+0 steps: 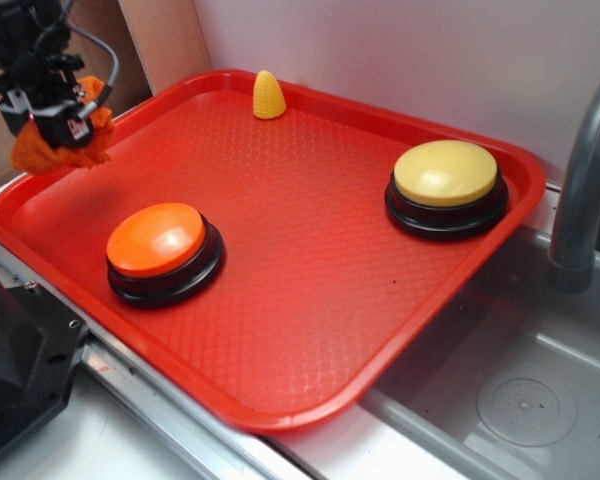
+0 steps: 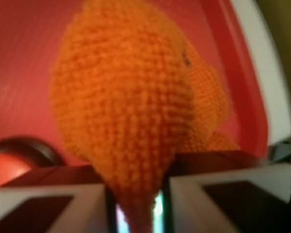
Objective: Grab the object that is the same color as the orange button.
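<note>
Orange knitted cloth (image 1: 55, 150) hangs pinched in the gripper (image 1: 62, 128) at the far left corner of the red tray (image 1: 310, 250) in the exterior view, lifted off the tray floor with its folds spilling out on both sides of the jaws. The jaws are clenched on it. Off to the gripper's near right, well apart, sits the orange button (image 1: 156, 238), a glossy dome on a black base (its colour a close match to the cloth). Farther right along the tray's back rim stands a small yellow corn-shaped cone (image 1: 269, 95), upright and untouched. The pale yellow button (image 1: 446, 173) lies at the opposite side of the tray, farthest from the jaws. Beyond the tray's right edge a grey faucet (image 1: 585, 190) rises over a metal sink (image 1: 525, 400).

Seen from the wrist, the cloth (image 2: 126, 107) fills most of the frame, its mesh bulging forward and narrowing to a neck squeezed between the two fingers (image 2: 218, 194). Red tray (image 2: 24, 63) surface shows behind it. Low to the left of the jaws, a sliver of the orange button (image 2: 7, 170) with its black rim peeks in.
</note>
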You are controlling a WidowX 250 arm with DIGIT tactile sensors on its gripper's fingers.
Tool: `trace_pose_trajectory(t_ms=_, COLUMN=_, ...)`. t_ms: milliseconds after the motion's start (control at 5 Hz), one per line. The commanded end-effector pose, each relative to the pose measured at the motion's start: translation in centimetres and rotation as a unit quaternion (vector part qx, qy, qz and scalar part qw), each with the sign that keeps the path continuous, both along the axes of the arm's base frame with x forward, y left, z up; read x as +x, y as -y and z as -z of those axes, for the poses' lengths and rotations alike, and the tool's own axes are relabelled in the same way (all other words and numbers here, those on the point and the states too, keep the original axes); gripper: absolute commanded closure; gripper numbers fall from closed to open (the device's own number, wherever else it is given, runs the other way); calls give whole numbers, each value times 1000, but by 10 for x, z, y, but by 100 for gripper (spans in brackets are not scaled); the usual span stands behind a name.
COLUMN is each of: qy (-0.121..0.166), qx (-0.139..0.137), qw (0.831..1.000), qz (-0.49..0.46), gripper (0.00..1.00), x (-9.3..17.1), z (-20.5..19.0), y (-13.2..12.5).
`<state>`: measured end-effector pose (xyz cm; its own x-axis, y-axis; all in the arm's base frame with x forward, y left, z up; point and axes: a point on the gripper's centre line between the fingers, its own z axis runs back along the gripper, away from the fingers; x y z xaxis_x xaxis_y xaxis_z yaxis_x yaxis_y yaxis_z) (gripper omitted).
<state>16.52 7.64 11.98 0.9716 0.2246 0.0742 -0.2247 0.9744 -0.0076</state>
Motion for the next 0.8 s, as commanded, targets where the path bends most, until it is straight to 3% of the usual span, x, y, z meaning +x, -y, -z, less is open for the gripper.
trace_pose_trajectory(t_ms=0, qy=60, qx=27, qw=994, qz=86, gripper=100, x=6, z=-107, y=23)
trace_pose_trajectory(t_ms=600, qy=26, qx=30, qw=994, qz=98, gripper=100, x=41, z=-100, y=31)
